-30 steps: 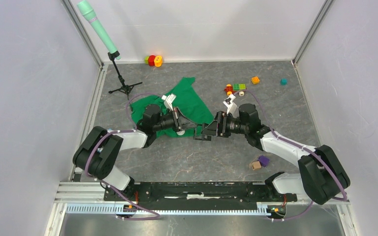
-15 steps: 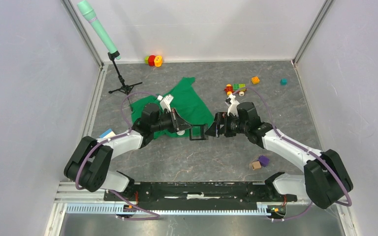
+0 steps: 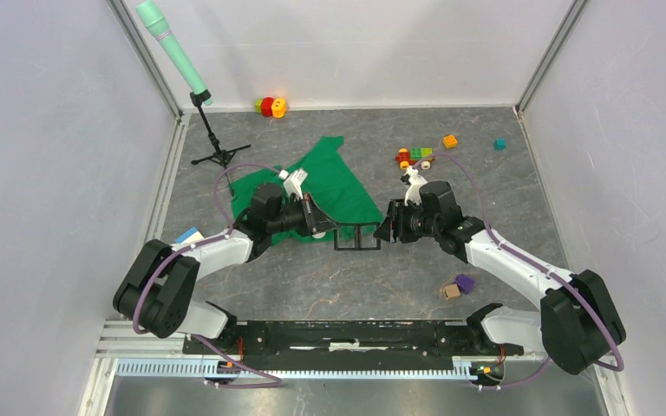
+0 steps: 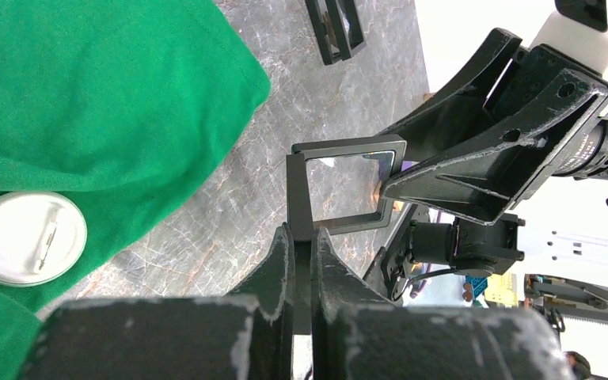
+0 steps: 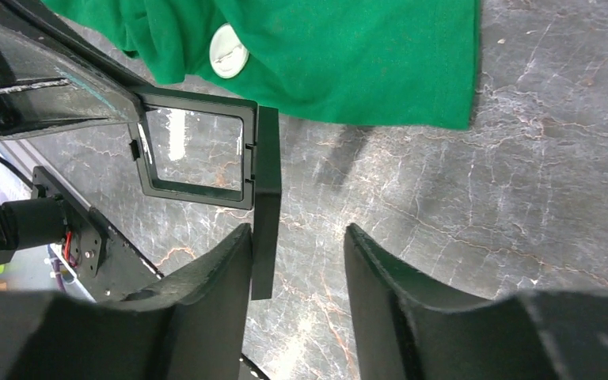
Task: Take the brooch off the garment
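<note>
The brooch [image 4: 28, 237] is seen in the left wrist view as a round white disc with its pin side up, lying on the garment [image 4: 103, 87] near the cloth's edge. The left gripper [image 4: 301, 237] is closed tight on 1 thin side of a black square frame [image 4: 298, 194], which is held clear of the grey table [image 4: 229, 198].

In the right wrist view, the disc is found on a fold of the green cloth, just beyond the frame's far corner. The right gripper [image 5: 297, 245] is shown with its 2 fingers apart. 1 bar of the frame stands between them, against 1 finger, and a clear gap is left to the other.

From the top external view, both grippers are seen meeting at the frame, just off the garment's near edge. The brooch can be made out here as a small white disc by the left gripper. Toy bricks [image 3: 416, 156] are scattered beyond the right arm.
</note>
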### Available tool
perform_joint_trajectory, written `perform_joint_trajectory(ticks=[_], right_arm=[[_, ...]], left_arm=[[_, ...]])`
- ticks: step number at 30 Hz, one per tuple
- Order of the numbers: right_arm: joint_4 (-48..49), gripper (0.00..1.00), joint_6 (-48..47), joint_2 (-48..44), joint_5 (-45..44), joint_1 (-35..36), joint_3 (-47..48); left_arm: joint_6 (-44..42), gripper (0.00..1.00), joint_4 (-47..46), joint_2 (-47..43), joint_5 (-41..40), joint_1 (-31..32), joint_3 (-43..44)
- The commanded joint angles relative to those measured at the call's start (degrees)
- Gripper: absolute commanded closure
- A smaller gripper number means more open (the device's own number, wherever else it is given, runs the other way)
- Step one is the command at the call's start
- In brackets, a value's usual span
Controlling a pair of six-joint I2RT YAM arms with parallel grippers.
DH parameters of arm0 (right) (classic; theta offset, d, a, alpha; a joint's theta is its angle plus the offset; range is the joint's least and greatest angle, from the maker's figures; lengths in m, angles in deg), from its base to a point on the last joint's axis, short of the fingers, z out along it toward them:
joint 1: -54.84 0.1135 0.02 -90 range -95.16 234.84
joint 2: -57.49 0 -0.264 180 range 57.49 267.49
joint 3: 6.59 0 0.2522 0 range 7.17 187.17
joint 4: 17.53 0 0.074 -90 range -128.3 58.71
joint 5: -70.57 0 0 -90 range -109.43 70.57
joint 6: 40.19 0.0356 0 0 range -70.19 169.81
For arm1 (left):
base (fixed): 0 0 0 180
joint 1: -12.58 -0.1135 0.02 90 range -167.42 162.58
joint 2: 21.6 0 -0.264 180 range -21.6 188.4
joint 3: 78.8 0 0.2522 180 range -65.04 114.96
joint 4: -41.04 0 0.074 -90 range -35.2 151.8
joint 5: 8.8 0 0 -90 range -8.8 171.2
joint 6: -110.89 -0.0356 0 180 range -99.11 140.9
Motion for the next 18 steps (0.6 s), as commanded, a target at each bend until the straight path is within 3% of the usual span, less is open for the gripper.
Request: perform_joint_trajectory(ticks=[1, 6, 10, 12, 14, 18], right_arm=[[0.96, 0.53, -1.33, -0.41, 0.99, -0.29, 2.10], [2.76, 0.72, -0.41, -0.21, 4.15, -0.28, 1.56], [2.45, 1.00, -0.27, -0.02, 4.28, -0.37, 1.87], [0.05, 1.00, -0.80, 0.43, 3.31, -0.40, 2.91], [-3.46, 1.00, -2.21, 1.40, 2.60, -0.58, 4.79], [-14.37, 1.00, -7.45, 4.08, -0.85, -0.71, 11.13]], left_arm=[[-1.51, 0.98, -1.96, 0.02, 2.12, 0.22, 1.93], [-1.51, 0.98, -2.15, 0.43, 2.06, 0.22, 2.01], [-1.59, 0.94, -2.85, 1.11, 2.22, 0.22, 1.70], [-2.07, 0.87, -2.84, 1.20, 2.13, 0.22, 1.56], [-3.56, 0.71, -1.29, 0.94, 1.57, 0.23, 1.80], [-10.61, 0.52, 7.72, -1.65, -3.01, 0.22, 3.82]])
